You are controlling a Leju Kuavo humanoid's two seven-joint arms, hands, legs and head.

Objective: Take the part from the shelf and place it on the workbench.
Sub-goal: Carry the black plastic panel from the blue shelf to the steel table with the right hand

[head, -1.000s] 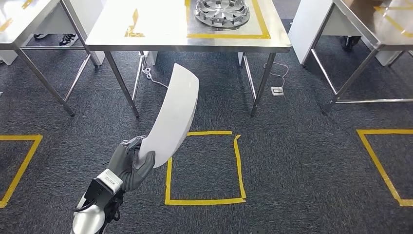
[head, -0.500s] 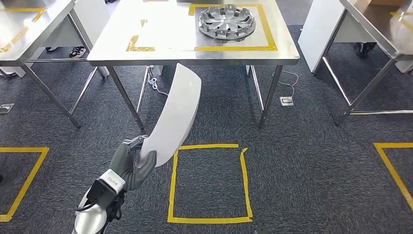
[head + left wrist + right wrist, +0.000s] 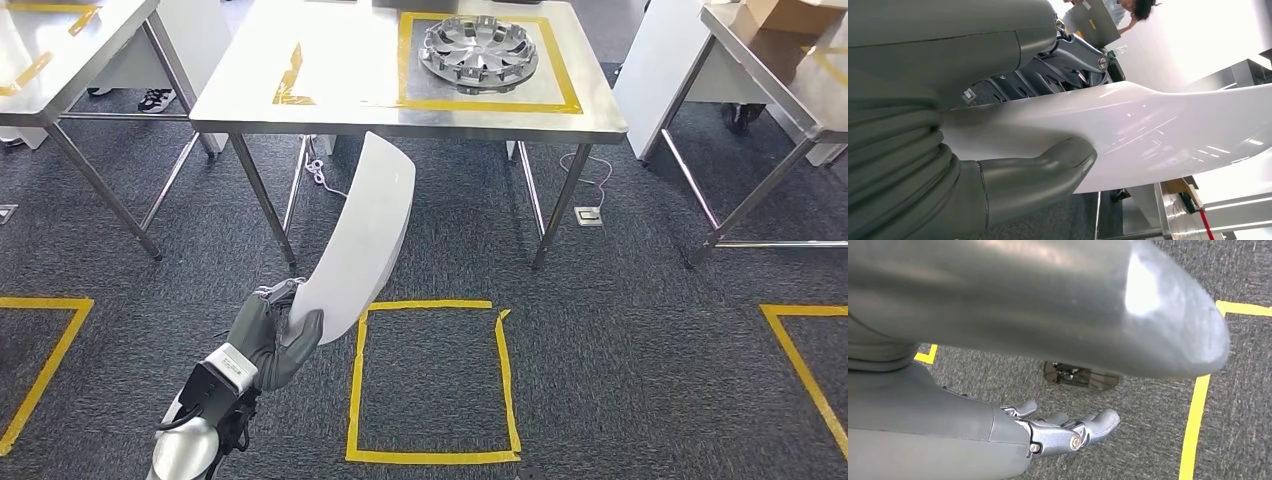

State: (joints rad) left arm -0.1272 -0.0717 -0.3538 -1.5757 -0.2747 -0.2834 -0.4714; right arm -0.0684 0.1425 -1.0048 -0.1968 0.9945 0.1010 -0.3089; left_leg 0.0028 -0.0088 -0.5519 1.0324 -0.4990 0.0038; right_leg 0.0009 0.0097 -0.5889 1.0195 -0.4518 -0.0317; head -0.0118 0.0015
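My left hand (image 3: 268, 340) grips the lower end of a long, curved white part (image 3: 362, 236), which rises up and forward toward the steel workbench (image 3: 330, 105). Close up, the thumb (image 3: 1048, 172) presses one face of the white part (image 3: 1158, 135) and the darker fingers (image 3: 1073, 55) lie on the other. My right hand (image 3: 1068, 432) hangs over the carpet with its fingers loosely extended and nothing in it.
A silver wheel cover (image 3: 479, 53) lies inside a yellow tape rectangle on the workbench's right half. Other steel tables stand at the far left (image 3: 60, 60) and far right (image 3: 780, 80). Yellow tape squares (image 3: 432, 380) mark the carpet in front of me.
The whole view has shifted: the workbench and floor squares slid down and right in the picture as the camera moved. The left hand keeps its hold on the white part.
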